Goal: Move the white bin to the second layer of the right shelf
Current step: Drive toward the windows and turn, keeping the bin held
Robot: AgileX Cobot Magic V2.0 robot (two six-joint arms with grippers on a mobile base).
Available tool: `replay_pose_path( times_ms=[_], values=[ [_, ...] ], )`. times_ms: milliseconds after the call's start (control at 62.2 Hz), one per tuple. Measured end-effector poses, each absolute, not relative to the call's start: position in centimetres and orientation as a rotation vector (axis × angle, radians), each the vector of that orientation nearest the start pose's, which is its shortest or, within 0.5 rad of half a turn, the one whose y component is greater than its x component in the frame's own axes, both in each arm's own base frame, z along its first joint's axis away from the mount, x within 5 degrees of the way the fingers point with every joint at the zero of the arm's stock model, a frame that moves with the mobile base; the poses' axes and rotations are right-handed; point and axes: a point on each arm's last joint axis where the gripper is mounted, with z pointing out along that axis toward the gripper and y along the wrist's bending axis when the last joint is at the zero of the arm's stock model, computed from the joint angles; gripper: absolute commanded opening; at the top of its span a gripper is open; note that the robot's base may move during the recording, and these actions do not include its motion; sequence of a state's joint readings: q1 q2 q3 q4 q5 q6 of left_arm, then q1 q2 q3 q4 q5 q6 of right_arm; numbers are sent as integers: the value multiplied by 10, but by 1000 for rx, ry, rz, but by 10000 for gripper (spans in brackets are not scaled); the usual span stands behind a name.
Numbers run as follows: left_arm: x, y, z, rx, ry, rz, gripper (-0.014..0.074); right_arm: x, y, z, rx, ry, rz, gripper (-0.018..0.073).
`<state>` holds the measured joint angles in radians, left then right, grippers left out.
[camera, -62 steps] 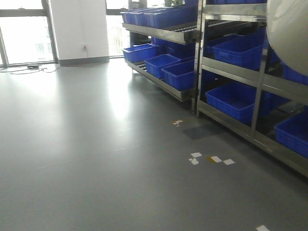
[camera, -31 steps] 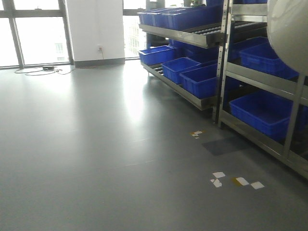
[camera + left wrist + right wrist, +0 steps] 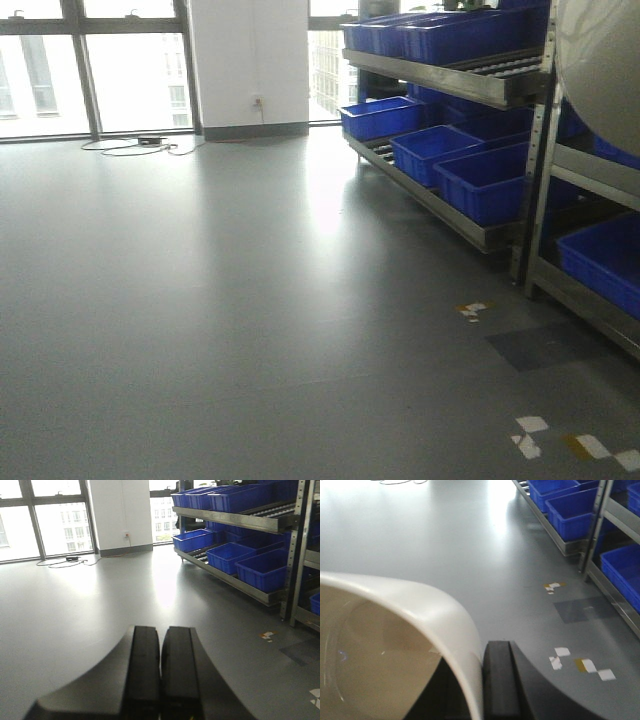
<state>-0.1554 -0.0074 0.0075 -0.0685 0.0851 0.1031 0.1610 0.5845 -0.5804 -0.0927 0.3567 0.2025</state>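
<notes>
While right tool (image 3: 481,666) clamps white bin (image 3: 415,605) rim, left tool (image 3: 160,647) pressed together, empty, over floor (image 3: 75,605).

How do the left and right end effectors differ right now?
The left end effector is shut on nothing, jaws pressed together; the right end effector is clamped on the rim of the white bin. The left one looks over open floor; the bin fills much of the right one's view. Both are black.
</notes>
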Motion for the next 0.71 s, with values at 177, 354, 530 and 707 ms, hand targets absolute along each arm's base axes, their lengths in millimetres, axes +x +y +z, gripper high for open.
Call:
replay_pose_path(
  times_ms=[177,354,530,707],
  values=[
    [55,-9,203,154,1562,-99,85,120,17,329,-19,1846,164,56],
    [55,-9,203,154,1562,-99,85,120,17,329,-19,1846,164,56],
    [55,-9,203,154,1562,-99,85,120,17,329,-19,1846,164,56],
    [55,-9,203,154,1562,-99,85,120,17,329,-19,1846,164,56]
  ],
)
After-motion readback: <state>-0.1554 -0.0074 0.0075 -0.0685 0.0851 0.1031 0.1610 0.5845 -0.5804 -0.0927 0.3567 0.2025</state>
